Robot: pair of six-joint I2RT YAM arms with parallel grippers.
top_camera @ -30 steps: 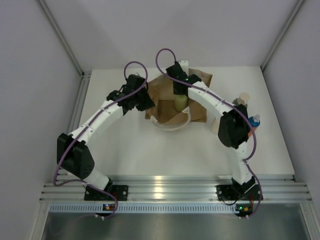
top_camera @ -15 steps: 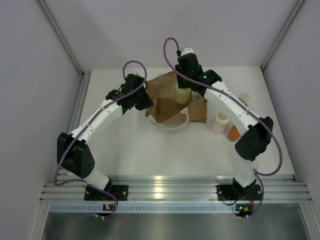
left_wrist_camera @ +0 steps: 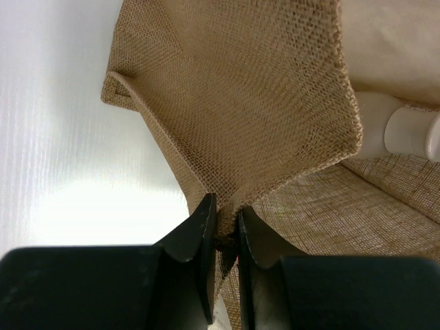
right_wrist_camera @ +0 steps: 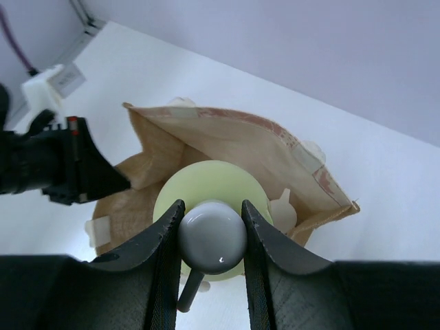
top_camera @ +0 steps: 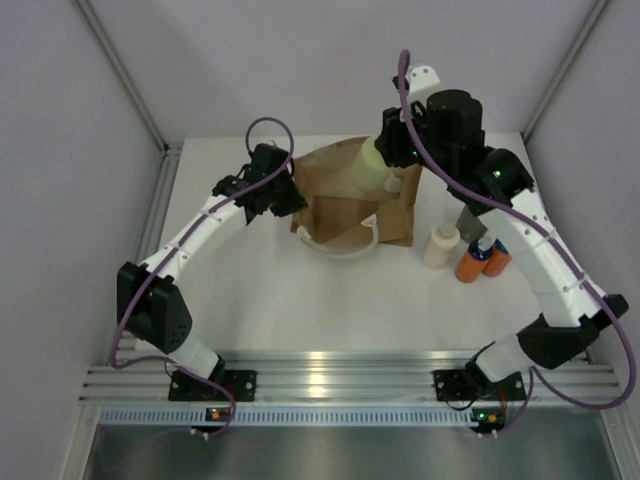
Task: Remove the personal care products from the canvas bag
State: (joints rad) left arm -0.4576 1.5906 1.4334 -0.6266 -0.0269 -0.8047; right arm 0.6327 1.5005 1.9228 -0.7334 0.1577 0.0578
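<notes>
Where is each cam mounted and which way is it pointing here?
Top external: above and behind, looking down on the table; left arm and right arm whole.
Left wrist: low beside the canvas bag, facing its wall; left tool pinching the weave.
Right wrist: above the bag, looking down; right tool shut on the yellow-green bottle.
Shared: right wrist and top both show bag, bottle and left tool.
</notes>
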